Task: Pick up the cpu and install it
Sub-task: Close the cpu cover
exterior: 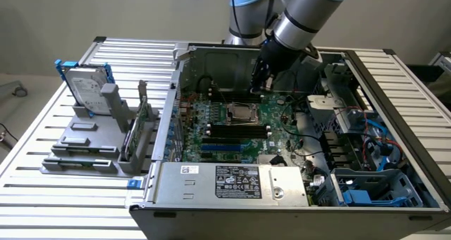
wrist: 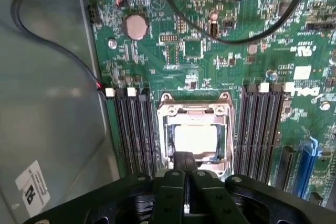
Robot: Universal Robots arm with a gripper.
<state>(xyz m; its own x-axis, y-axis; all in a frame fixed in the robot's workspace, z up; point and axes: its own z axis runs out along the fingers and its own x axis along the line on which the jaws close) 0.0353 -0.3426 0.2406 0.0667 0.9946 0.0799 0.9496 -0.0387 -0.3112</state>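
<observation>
One cpu [wrist: 195, 139], a nearly square silver chip with no marked long axis, sits inside the motherboard socket [wrist: 194, 109], framed by that socket's metal bracket. One gripper [wrist: 185, 157] hangs over the board with its two black fingers pressed together and nothing between them. Its tips stand at the socket's edge, and the cpu lies just beyond them, on the side toward the single coin cell [wrist: 135, 26]. In the exterior view the gripper [exterior: 262, 85] is inside the open computer case [exterior: 211, 60], and the cpu [exterior: 243, 112] is beneath it, slightly toward the exterior view's left. Two banks of black memory slots [wrist: 134, 129] flank the socket, running parallel to its longer sides. One hard drive [exterior: 88, 86] stands on the grey rack [exterior: 77, 145] outside the case, well apart.
</observation>
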